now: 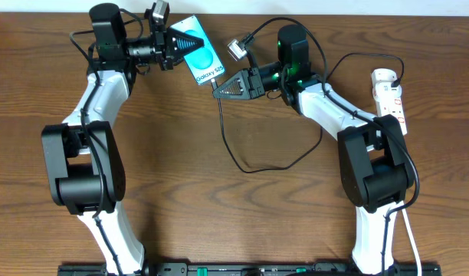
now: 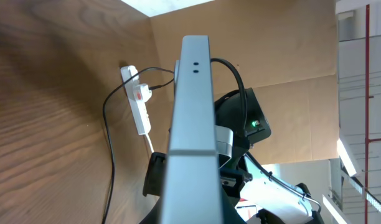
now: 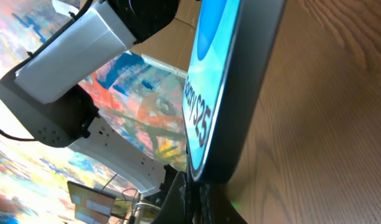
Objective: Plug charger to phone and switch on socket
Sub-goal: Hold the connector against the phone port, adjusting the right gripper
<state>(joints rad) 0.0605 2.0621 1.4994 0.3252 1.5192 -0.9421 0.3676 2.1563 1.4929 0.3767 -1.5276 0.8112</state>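
Note:
My left gripper is shut on the top end of the phone and holds it at the back of the table, teal screen up. In the left wrist view the phone's grey edge fills the middle. My right gripper is shut on the charger's connector right at the phone's lower end. In the right wrist view the shut fingers meet the phone's bottom edge; the tip itself is hidden. The black charger cable loops across the table towards the socket at the right.
The socket also shows in the left wrist view, with a black lead plugged in beside a red switch. Its white cord runs down the right side past the right arm's base. The charger's loop lies between the two arms.

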